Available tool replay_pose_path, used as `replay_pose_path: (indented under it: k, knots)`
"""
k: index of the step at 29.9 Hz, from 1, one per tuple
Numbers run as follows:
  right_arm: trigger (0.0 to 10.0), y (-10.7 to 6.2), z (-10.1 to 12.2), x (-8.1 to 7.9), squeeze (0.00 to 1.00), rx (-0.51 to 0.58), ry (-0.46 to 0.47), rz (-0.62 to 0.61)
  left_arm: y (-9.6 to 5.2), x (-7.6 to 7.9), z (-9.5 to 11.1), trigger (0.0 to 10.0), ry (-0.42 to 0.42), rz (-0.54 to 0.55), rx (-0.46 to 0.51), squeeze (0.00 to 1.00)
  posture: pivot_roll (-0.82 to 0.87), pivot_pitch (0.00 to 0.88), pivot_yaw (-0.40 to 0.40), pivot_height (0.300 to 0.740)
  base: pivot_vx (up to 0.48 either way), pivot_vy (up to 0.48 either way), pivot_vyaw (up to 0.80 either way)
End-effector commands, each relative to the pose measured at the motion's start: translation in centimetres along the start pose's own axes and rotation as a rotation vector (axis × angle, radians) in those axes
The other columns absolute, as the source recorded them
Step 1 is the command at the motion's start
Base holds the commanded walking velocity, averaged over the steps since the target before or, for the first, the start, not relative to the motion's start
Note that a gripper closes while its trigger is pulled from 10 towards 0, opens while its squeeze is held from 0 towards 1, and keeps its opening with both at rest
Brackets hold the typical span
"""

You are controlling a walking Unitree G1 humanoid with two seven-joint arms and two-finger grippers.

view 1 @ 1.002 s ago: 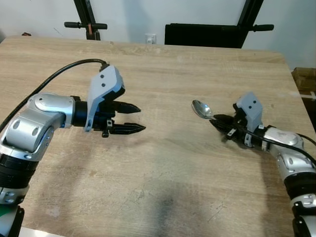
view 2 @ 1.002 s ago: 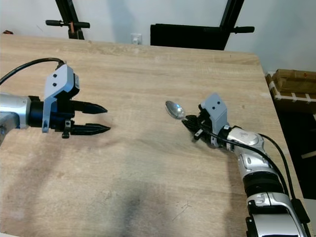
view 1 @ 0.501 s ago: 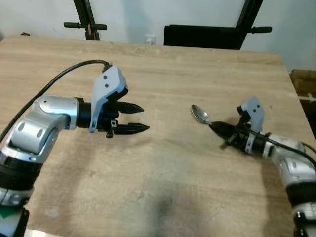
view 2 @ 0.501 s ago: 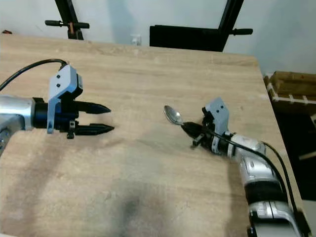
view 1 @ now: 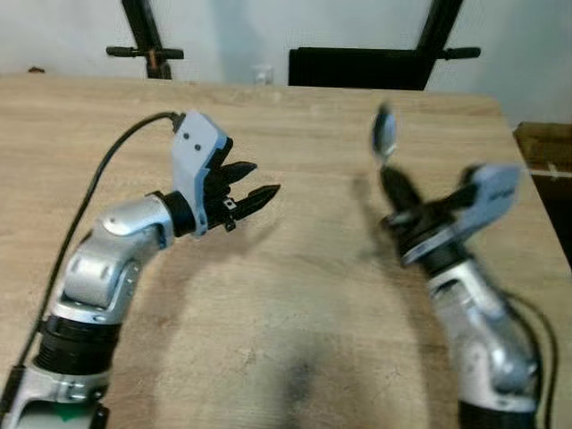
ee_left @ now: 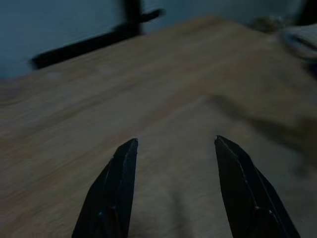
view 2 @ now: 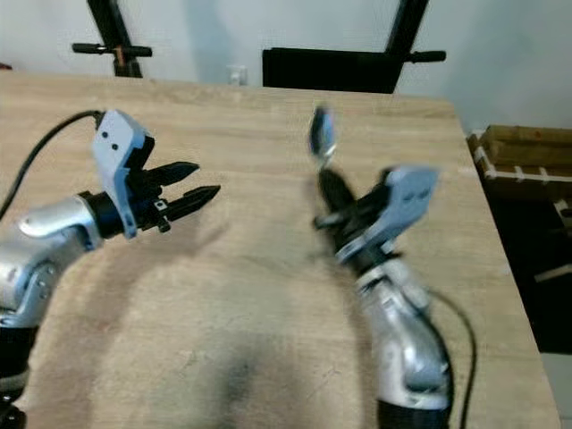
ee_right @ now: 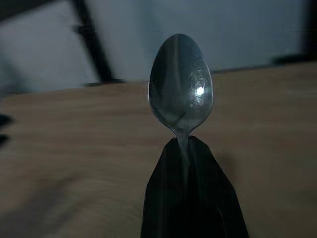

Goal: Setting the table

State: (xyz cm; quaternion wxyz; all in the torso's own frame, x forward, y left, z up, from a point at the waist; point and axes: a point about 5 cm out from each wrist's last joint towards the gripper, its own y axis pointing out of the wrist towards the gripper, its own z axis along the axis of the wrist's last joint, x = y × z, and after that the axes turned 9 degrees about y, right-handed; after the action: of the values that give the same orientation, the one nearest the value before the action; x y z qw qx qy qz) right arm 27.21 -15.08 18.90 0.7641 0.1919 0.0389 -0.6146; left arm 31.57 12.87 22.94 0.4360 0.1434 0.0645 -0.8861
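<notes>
My right gripper (view 1: 396, 188) is shut on the handle of a metal spoon (view 1: 384, 134), holding it raised above the wooden table (view 1: 295, 295) with its bowl pointing up and away. In the right wrist view the spoon (ee_right: 181, 84) stands out past the closed black fingers (ee_right: 190, 198). My left gripper (view 1: 255, 185) hovers open over the table's left-middle, tips aimed toward the right, nothing between its fingers (ee_left: 111, 193).
A black chair back (view 1: 357, 67) stands beyond the table's far edge, with black stand legs (view 1: 143, 40) beside it. A cardboard box (view 2: 518, 161) sits off the table's right edge.
My right arm has swung up off the table, lifting the spoon from near the surface to upright. My left gripper has tilted upward and shifted slightly right.
</notes>
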Motion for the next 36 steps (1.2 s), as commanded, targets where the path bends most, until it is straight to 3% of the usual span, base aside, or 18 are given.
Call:
replay_pose_path:
  k: [1,5,12,20,36]
  knots:
    - [10.0,-0.7,0.1,0.3,0.0,0.021,-0.052,-0.094,-0.4,-0.4,-0.9,10.0,0.004,0.126,-0.039,0.0,-0.14,0.07,0.113,0.74,0.0,0.0,0.0]
    - [10.0,-1.8,-1.7,1.7,0.0,-0.041,-0.096,-0.25,-0.5,0.6,-3.2,10.0,-0.022,0.277,-0.11,0.0,-0.16,0.059,0.108,0.74,0.0,0.0,0.0]
    - [10.0,-1.4,-0.7,3.6,0.0,-0.009,-0.155,-0.328,-0.2,2.5,-4.7,10.0,-0.088,0.347,-0.147,0.0,-0.18,0.034,0.087,0.74,0.0,0.0,0.0]
    - [10.0,-0.9,-0.8,3.6,0.0,-0.005,-0.186,-0.334,0.0,2.0,-5.3,10.0,-0.081,0.428,-0.161,0.0,-0.18,0.013,0.072,0.74,0.0,0.0,0.0]
    - [10.0,-0.5,-1.4,3.7,0.0,-0.022,-0.18,-0.328,0.0,2.5,-5.4,10.0,-0.104,0.458,-0.153,0.0,-0.17,0.01,0.059,0.74,0.0,0.0,0.0]
